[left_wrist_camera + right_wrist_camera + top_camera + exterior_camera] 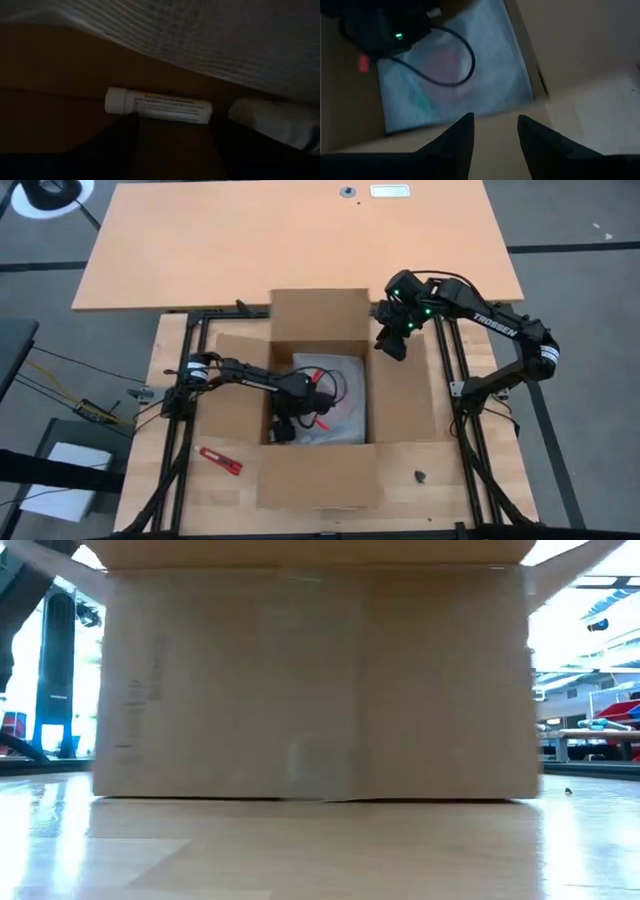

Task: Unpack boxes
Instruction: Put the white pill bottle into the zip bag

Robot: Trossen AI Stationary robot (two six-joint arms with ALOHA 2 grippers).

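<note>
The plain brown corrugated cardboard carton (320,480) stands mid-counter, all four flaps folded out. Inside lie a clear plastic bag (345,405) and, against the carton's wall, a small white labelled tube (157,106). The left claw (284,428) is reached down into the carton, its fingers spread wide on either side of the tube, not yet gripping. The right claw (494,131) hovers over the carton's right rim, fingers parted and empty. The step looks like picking out the contents; next calls for clenching on the tube and lifting clear.

A red-handled tool (220,461) lies on the wooden counter (450,480) beside the carton.
</note>
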